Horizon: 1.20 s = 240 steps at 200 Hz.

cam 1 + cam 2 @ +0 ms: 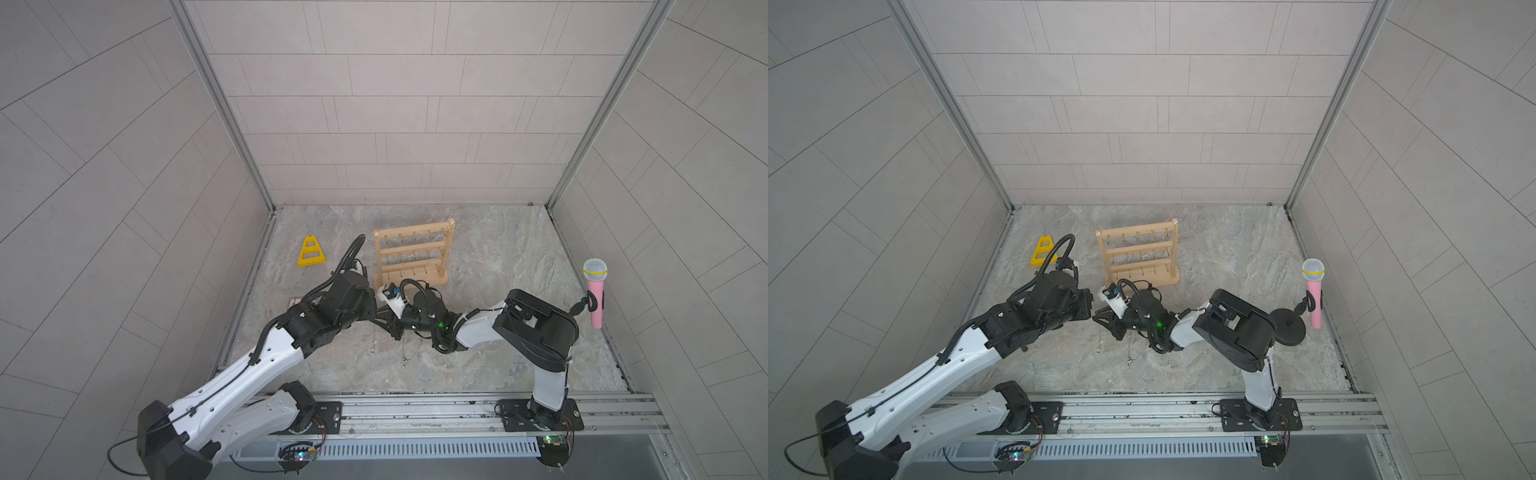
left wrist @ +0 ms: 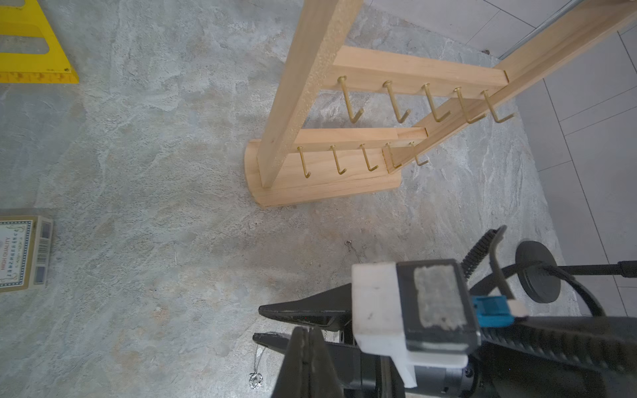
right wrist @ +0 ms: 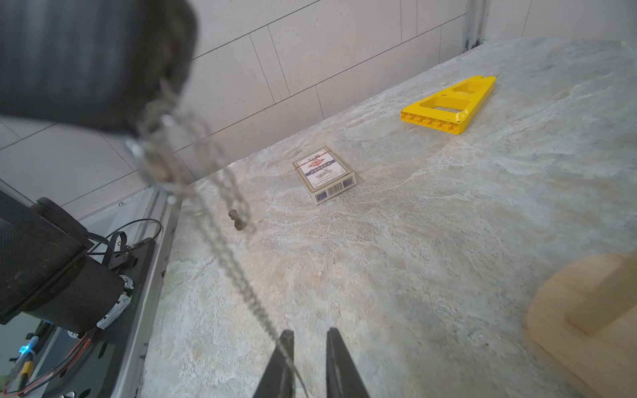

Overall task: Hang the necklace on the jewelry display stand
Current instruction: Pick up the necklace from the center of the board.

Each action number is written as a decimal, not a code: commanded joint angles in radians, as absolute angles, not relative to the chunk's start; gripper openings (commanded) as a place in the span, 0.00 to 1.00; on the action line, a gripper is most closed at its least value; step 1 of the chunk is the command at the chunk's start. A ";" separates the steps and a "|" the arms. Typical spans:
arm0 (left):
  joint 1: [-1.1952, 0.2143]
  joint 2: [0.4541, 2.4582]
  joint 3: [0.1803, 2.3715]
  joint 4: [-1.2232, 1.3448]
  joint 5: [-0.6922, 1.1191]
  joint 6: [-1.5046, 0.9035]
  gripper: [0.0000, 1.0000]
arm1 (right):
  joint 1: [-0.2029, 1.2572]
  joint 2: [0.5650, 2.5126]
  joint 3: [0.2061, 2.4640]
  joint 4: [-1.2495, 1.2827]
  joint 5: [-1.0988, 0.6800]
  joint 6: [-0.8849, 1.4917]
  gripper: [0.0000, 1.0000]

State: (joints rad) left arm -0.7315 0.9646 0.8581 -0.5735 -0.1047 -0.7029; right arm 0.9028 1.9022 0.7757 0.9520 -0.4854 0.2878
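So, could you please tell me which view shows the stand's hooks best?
The left wrist view: two bars of hooks on the stand are close and sharp. Both top views show the whole stand, hooks tiny; the right wrist view catches only a blurred base corner.

Jewelry display stand (image 1: 411, 249): pale wood, three hooked bars; stands upright toward table's 12 o'clock. Necklace (image 3: 165, 148): thin silver chain; dangles in strands at stand's 6 o'clock, small pendant low.
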 commanded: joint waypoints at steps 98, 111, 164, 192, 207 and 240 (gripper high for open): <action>-0.718 1.011 0.890 -0.572 -0.096 -0.710 0.01 | 0.925 1.782 0.739 0.934 -0.610 0.335 0.00; -0.713 1.014 0.891 -0.578 -0.097 -0.713 0.10 | 0.925 1.766 0.736 0.925 -0.629 0.352 0.00; -0.670 1.002 0.898 -0.598 -0.055 -0.699 0.35 | 0.899 1.706 0.730 0.942 -0.714 0.448 0.00; -0.643 0.987 0.900 -0.609 -0.028 -0.678 0.42 | 0.870 1.669 0.730 0.936 -0.755 0.507 0.00; -0.622 0.977 0.906 -0.619 0.001 -0.649 0.43 | 0.851 1.641 0.726 0.932 -0.779 0.544 0.00; -0.589 0.951 0.920 -0.630 0.069 -0.562 0.46 | 0.810 1.539 0.744 0.788 -0.833 0.576 0.00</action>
